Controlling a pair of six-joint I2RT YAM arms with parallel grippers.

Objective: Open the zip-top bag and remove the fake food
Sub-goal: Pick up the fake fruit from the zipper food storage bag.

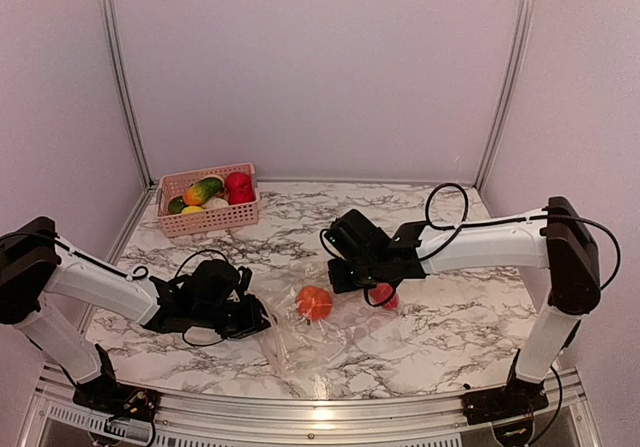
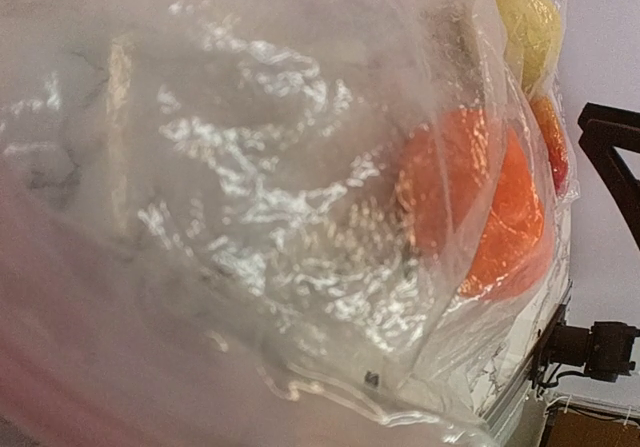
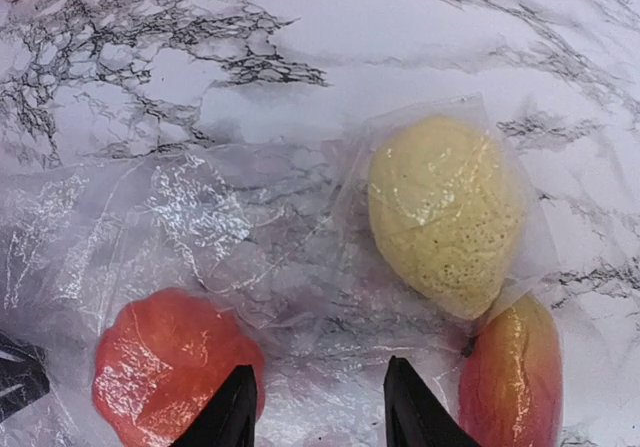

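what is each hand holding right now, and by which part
Left hand looks to pinch the zip-top bag by its left edge; fingers hidden. Right hand is open, holding nothing.

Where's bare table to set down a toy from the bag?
Bare marble lies between the pink basket and the right wall, behind the right arm, and at the front right, between the zip-top bag and that arm's base. The middle is crowded: both arms meet over the bag.

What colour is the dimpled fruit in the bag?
The dimpled fruit is pale yellow; the right wrist view shows it best.
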